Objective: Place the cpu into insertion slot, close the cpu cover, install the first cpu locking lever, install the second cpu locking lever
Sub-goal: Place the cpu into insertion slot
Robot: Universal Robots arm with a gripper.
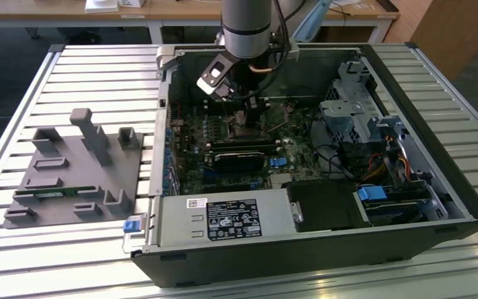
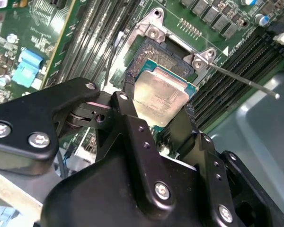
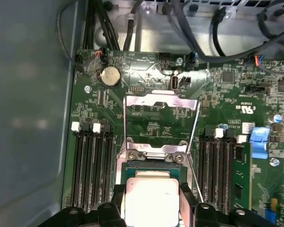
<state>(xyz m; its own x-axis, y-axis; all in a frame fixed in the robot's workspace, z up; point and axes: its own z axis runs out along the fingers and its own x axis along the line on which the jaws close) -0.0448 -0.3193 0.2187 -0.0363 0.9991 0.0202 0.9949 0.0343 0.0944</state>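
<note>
Reaching down with the gripper (image 1: 246, 121) into the open computer case (image 1: 305, 255) in the exterior view, over the middle of the green motherboard (image 1: 191, 156). Pinching the cpu (image 2: 162, 97) between the black fingers (image 2: 129, 90) in the second wrist view, pressing on two opposite edges of the chip and closing no further than its width. Holding the cpu flat, grey-silver top facing up, right at the insertion slot (image 2: 157, 49), covering most of it and leaving a strip of the dark centre and the silver rim showing beyond one edge. Not being able to tell whether seated in the slot or hanging just above it. Leaving the cpu cover (image 3: 162, 100) swung open in the first wrist view, hinged back away from the slot, framing bare green board through its square window. Leaving a thin locking lever (image 2: 246, 81) unhooked, sticking out at a slant from the slot's corner across the long black memory slots (image 2: 222, 94). Showing, in the first wrist view, more such slots flanking the socket on both sides, and a round coin battery (image 3: 110, 75) beyond the cover. Resting the case on a slatted metal table (image 1: 98, 68), just beside a grey moulded fixture (image 1: 73, 168) on the exterior view's left, well apart from the gripper.
</note>
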